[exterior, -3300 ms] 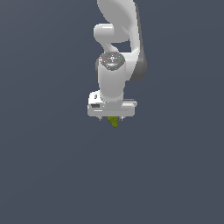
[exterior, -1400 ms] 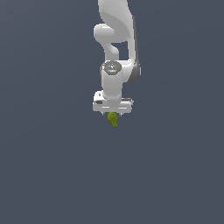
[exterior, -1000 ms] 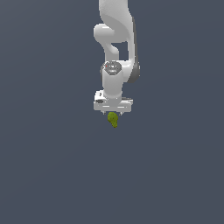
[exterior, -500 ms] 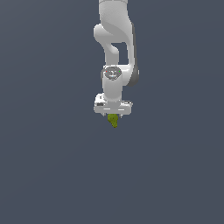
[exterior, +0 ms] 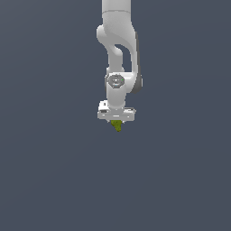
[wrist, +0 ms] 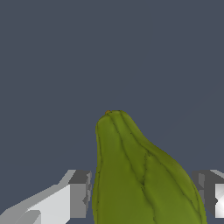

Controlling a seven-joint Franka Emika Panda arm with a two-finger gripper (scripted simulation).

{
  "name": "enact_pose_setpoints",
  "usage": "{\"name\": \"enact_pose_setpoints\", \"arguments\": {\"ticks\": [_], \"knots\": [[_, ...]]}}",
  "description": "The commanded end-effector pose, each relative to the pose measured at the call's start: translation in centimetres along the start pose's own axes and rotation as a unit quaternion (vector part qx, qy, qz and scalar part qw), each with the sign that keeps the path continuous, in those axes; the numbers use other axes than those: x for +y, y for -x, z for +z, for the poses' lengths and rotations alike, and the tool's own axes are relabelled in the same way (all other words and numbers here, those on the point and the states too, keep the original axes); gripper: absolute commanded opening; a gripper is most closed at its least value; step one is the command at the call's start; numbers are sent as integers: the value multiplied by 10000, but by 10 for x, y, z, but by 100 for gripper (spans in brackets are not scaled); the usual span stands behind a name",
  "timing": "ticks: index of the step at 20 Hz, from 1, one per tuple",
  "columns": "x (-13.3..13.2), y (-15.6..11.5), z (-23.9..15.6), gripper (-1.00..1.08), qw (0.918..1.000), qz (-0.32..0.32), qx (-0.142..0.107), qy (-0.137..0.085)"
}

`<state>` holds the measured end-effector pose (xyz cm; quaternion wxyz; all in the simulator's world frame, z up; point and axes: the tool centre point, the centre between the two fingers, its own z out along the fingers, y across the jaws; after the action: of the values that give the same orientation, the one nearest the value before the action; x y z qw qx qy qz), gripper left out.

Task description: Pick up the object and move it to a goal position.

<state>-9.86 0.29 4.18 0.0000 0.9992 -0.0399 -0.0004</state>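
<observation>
Your white two-finger gripper (exterior: 117, 121) is open around the small olive-green, ribbed, tapering object (exterior: 117, 126), which lies on the surface. It looks light, rigid and lumpy; take hold at its wide body (wrist: 144, 188), since the taper could slip.

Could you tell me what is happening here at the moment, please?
A single white robot arm has lowered its open gripper around a small olive-green object, with nothing else visible around it. In the exterior view the object lies on the surface, partly covered by the gripper. The wrist view shows the ridged green body sitting between the two fingers. So the gripper is in place to grasp and the object is not yet picked up; no goal marker is visible in either view.
</observation>
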Motion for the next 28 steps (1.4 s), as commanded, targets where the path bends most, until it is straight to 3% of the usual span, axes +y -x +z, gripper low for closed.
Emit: {"name": "enact_pose_setpoints", "arguments": {"ticks": [1, 16, 28], "knots": [[0, 0, 1, -100, 10000, 1, 4, 0], [1, -3, -9, -100, 10000, -3, 4, -1], [10, -24, -82, -100, 10000, -3, 4, -1]]}}
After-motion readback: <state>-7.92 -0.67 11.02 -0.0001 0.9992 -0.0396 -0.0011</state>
